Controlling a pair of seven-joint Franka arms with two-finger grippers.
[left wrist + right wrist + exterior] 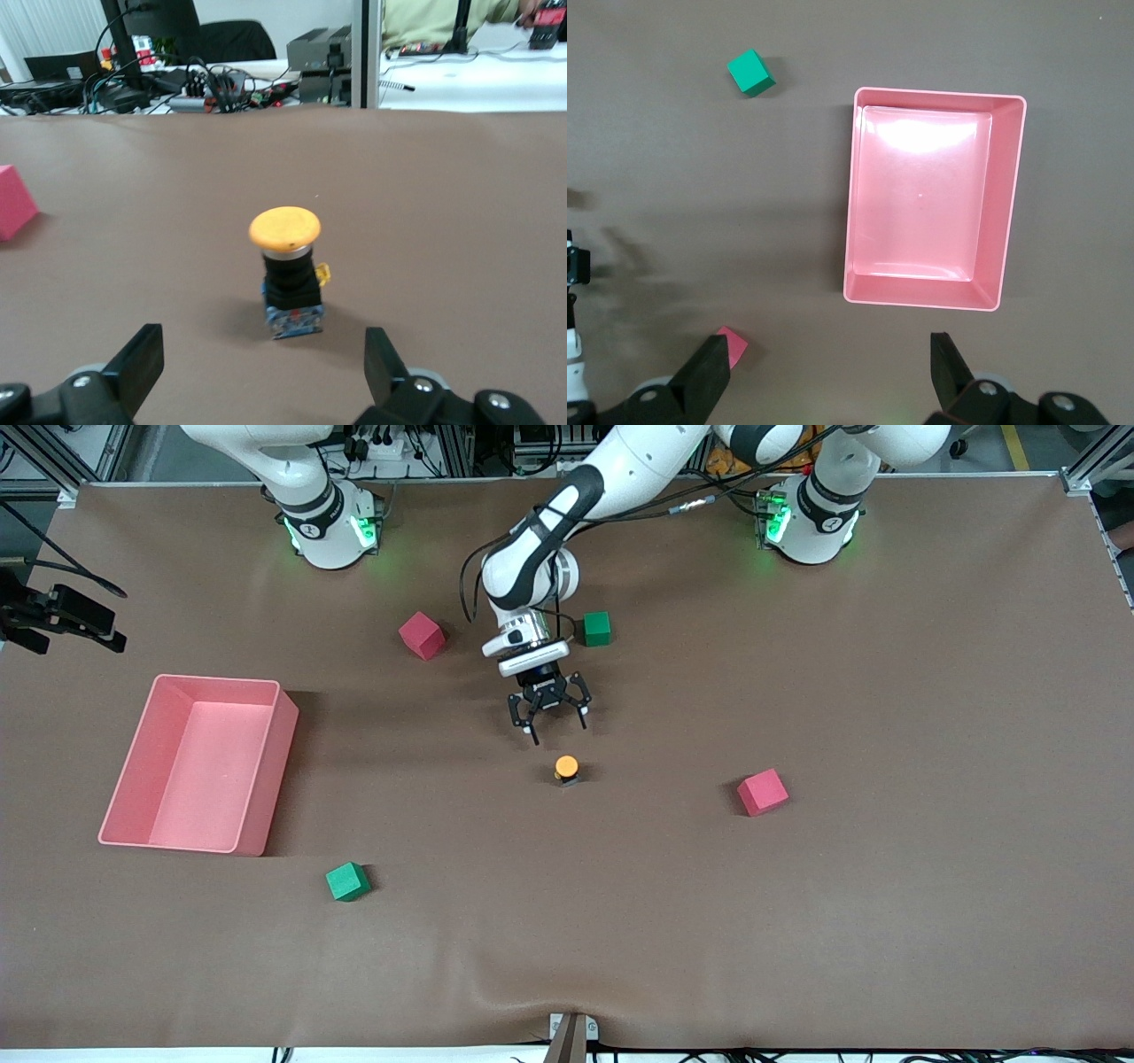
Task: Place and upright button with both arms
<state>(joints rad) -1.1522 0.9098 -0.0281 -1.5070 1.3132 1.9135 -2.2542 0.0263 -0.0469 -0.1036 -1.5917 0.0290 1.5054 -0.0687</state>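
The button [566, 767] stands upright on the brown table near its middle, round orange cap on top of its dark body. It shows close up in the left wrist view [285, 266]. My left gripper [558, 729] hangs low over the table right beside it, open, its fingers [140, 363] apart and touching nothing; the button stands just clear of the tips. My right gripper [828, 372] shows in the front view. It is open and empty, high over the table by the pink bin, and its arm waits.
A pink bin [215, 680] [849, 204] sits toward the right arm's end. Red cubes [422, 635] [762, 792] and green cubes [597, 628] [347, 881] lie scattered around the button. My black right gripper sticks in at the table's edge.
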